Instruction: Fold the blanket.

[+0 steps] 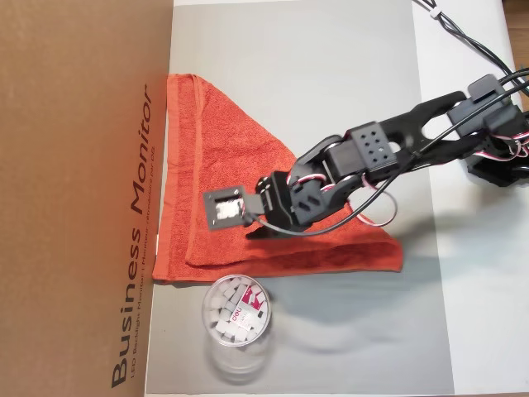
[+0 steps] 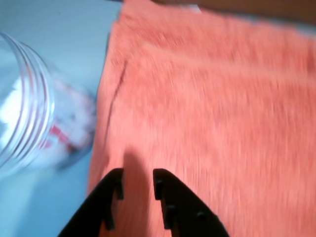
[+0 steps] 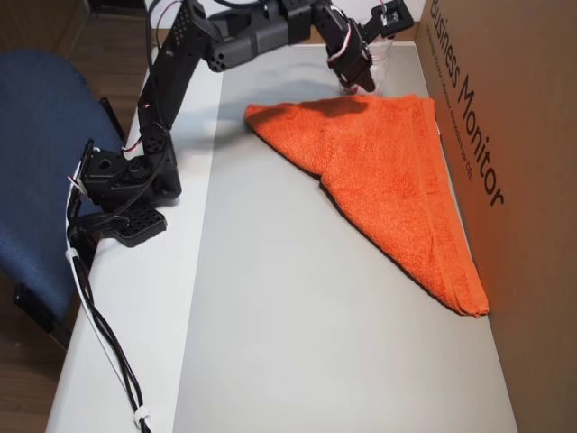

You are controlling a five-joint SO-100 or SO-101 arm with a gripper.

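Lying on the grey worktop (image 1: 331,74), folded into a triangle: the blanket (image 1: 215,190), its long straight edge running beside the cardboard box (image 1: 74,165) printed "Business Monitor", one point reaching out toward the middle of the worktop in an overhead view. Showing the same triangle in the other overhead view, the blanket (image 3: 388,180) pressing close along the box wall (image 3: 523,180). Hovering over the blanket's lower half in an overhead view: the black arm (image 1: 372,149), coming in from the right, with its wires trailing behind. Hanging just above the orange cloth in the wrist view: the tool (image 2: 137,185), fingers slightly apart with a narrow gap between them, gripping nothing, casting a shadow onto the blanket (image 2: 212,113) near its left hem. Standing just beside that hem, on bare worktop: a clear round cup (image 2: 24,113) holding small white pieces, blurred in the wrist view. Sitting right below the blanket's bottom edge in an overhead view: the same cup (image 1: 235,310), close to the cloth, touching or not being impossible to tell. Standing beyond the worktop's edge: a blue chair (image 3: 45,144).
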